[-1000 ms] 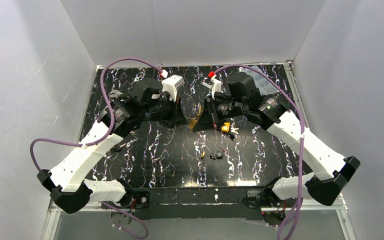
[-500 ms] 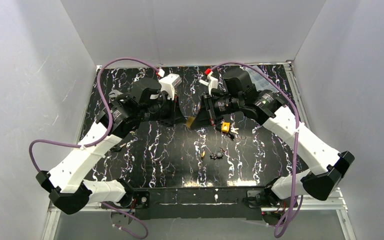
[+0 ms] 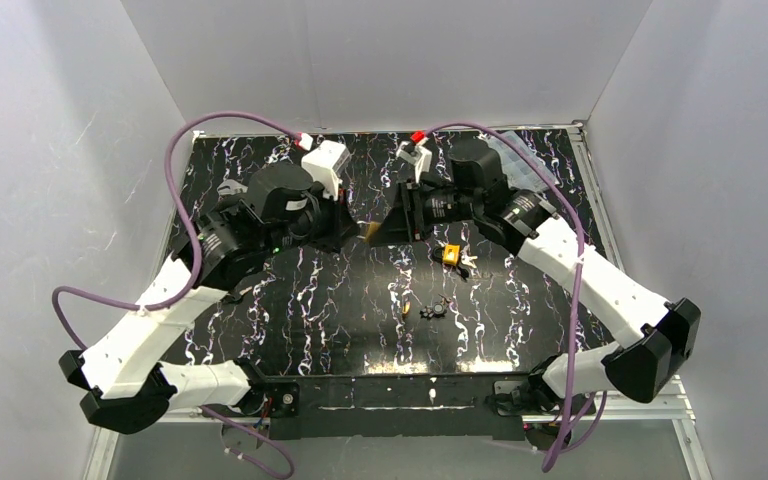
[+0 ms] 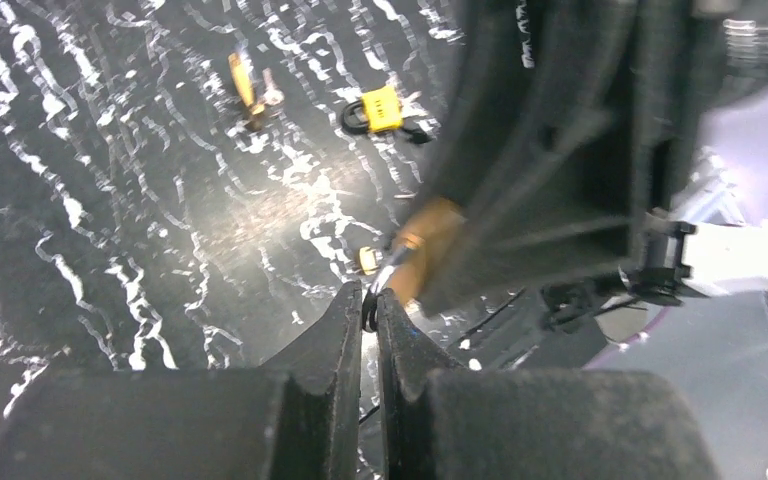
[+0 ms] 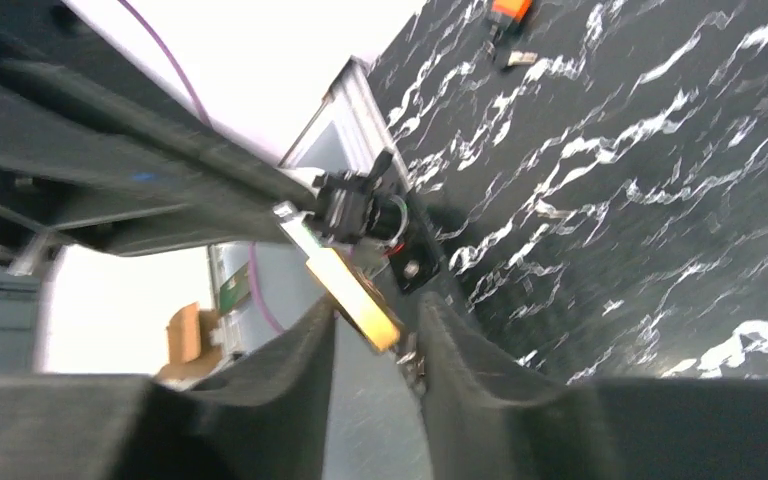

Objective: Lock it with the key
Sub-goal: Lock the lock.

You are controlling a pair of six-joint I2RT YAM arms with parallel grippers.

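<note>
Above mid-table, left claw (image 4: 370,300) pinches the key (image 4: 388,268); right claw (image 5: 378,305) stands apart around the lock (image 5: 348,282).

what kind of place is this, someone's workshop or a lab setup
Most likely a robotics lab test cell: plain white walls box in a black marbled tabletop, and a left arm and right arm are bolted at its near edge, trailing purple cables.

My desk (image 3: 300,300) is black with thin white veins, like marble. The lock (image 5: 355,290) is brass-tan and the key (image 4: 391,269) is silvery. My left end effector (image 4: 368,296) and my right end effector (image 5: 378,308) are black. My arms (image 3: 150,330) are white with black joints, and their cables (image 3: 175,160) are purple. One small part (image 3: 450,254) is yellow-orange.
</note>
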